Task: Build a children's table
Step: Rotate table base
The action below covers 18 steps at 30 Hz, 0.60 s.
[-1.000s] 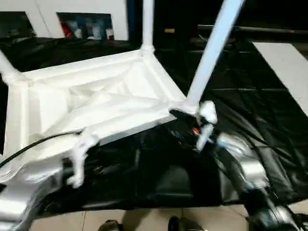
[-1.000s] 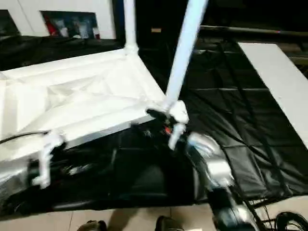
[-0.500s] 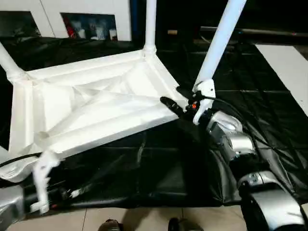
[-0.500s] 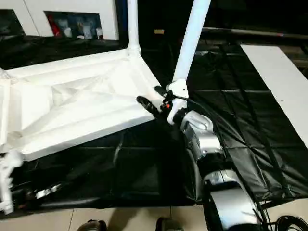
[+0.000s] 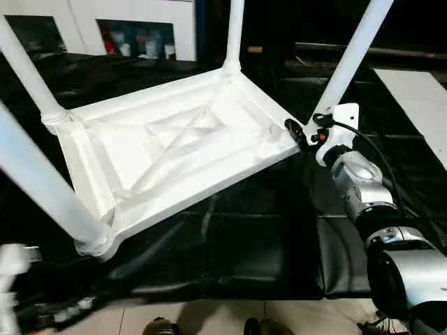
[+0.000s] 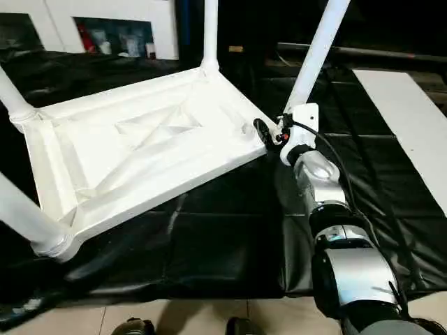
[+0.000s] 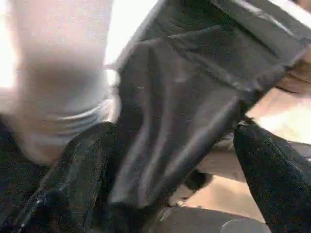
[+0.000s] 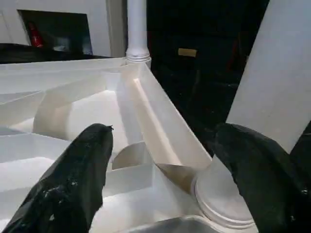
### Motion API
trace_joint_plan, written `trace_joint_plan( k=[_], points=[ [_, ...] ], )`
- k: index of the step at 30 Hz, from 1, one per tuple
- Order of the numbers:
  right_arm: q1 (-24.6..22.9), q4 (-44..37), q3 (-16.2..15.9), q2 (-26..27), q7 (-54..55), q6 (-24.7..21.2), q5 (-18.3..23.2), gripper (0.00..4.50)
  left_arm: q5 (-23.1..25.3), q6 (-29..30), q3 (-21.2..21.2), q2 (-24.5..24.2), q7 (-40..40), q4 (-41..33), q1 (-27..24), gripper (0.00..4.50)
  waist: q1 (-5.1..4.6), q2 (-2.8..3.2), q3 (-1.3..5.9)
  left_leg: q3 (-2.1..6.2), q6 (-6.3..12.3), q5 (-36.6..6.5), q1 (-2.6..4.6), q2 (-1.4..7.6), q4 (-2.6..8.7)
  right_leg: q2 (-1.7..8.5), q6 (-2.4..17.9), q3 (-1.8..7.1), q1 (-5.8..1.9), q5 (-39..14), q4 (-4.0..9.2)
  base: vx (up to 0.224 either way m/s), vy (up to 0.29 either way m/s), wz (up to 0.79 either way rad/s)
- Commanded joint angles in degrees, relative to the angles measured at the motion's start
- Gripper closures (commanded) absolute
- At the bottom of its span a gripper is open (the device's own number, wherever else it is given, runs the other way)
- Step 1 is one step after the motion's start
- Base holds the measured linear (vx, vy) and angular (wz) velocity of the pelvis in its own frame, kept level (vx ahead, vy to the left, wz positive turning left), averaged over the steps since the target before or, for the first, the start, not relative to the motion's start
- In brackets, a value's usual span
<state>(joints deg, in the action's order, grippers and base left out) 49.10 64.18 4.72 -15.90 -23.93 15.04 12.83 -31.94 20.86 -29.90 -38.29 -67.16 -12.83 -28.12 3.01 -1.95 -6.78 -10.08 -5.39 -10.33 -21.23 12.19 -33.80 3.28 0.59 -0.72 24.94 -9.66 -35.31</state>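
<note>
Since the earlier frames the left arm has dropped out toward the lower left edge, and the right gripper (image 6: 269,134) has slid up to the tabletop's right corner. Tabletop (image 5: 174,150) lies upside down, ribbed side up, on the black sheet (image 5: 251,244), filling the upper left and centre of the head views. Four legs stand in its corner sockets: near left leg (image 5: 38,188), far left leg (image 5: 28,73), far middle leg (image 5: 234,35), right leg (image 5: 353,59). Right gripper's fingers (image 8: 73,179) are spread wide, straddling the corner by the right leg's socket, clamping nothing. Left gripper (image 7: 175,194) is wide open over the sheet, empty. White board (image 5: 419,98) lies at the right edge.
</note>
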Motion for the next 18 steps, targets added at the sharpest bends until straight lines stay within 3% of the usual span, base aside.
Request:
trace_joint_plan(
  k=[1,2,4,8,10,14,18],
  points=[
    [-1.35,0.13,-0.14,0.53,-2.33,1.31,-0.94,0.64,-2.56,-0.76,-3.8,-0.7,0.52,1.24,1.47,0.09,-0.31,0.81,3.82,-0.74,2.93,-16.71,0.7,0.19,3.99,1.86,11.59,1.49,-2.48,-13.17,3.81,0.0,0.0,0.0],
    [-2.98,-0.73,-1.61,1.12,-3.51,1.09,-2.17,0.64,-5.5,0.81,-6.3,-1.07,0.89,1.92,3.11,0.09,-0.32,0.73,3.8,-0.74,2.83,-16.66,0.73,0.22,3.99,1.83,11.8,1.47,-2.46,-13.21,3.69,0.0,0.0,0.0],
    [-4.55,-1.37,-3.04,1.32,-3.53,0.43,-3.57,0.64,-7.65,2.32,-7.94,-1.93,0.31,2.51,3.81,0.09,-0.07,1.19,3.84,-0.77,2.07,-16.11,0.73,0.33,4.13,1.65,12.48,1.33,-2.43,-11.52,3.4,0.0,0.0,0.0],
    [-8.41,-3.08,-4.59,1.41,-2.85,-0.25,-5.18,0.64,-10.27,3.79,-10.87,-4.47,-1.39,4.6,4.9,0.09,0.06,0.73,3.87,-0.94,1.8,-16.88,0.8,0.36,4.1,1.52,12.37,1.23,-2.48,-11.17,3.34,0.0,0.0,0.0],
    [-9.66,-3.72,-4.4,1.47,-2.25,-0.82,-5.37,0.64,-11.31,4.15,-11.58,-4.9,-1.4,4.92,6.17,0.09,0.11,0.83,3.81,-0.91,1.49,-17.66,0.91,0.42,4.19,1.63,11.97,1.31,-2.43,-12.6,3.48,0.0,0.0,0.0],
    [-11.32,-4.62,-4.31,1.77,-0.82,-1.91,-6.08,0.64,-12.42,4.69,-10.09,-4.74,-0.8,3.89,8.83,0.09,0.31,0.81,3.48,-0.85,0.66,-19.1,1.0,0.47,4.34,1.68,11.15,1.36,-2.19,-15.11,3.66,0.0,0.0,0.0],
    [-11.65,-3.66,-4.8,2.56,2.62,-3.33,-7.39,0.64,-14.83,7.07,-5.63,-4.22,-0.78,2.13,11.94,0.09,0.37,0.98,3.51,-0.8,-0.13,-19.2,1.0,0.41,4.34,1.75,11.07,1.42,-2.12,-15.29,3.51,0.0,0.0,0.0]
  ],
)
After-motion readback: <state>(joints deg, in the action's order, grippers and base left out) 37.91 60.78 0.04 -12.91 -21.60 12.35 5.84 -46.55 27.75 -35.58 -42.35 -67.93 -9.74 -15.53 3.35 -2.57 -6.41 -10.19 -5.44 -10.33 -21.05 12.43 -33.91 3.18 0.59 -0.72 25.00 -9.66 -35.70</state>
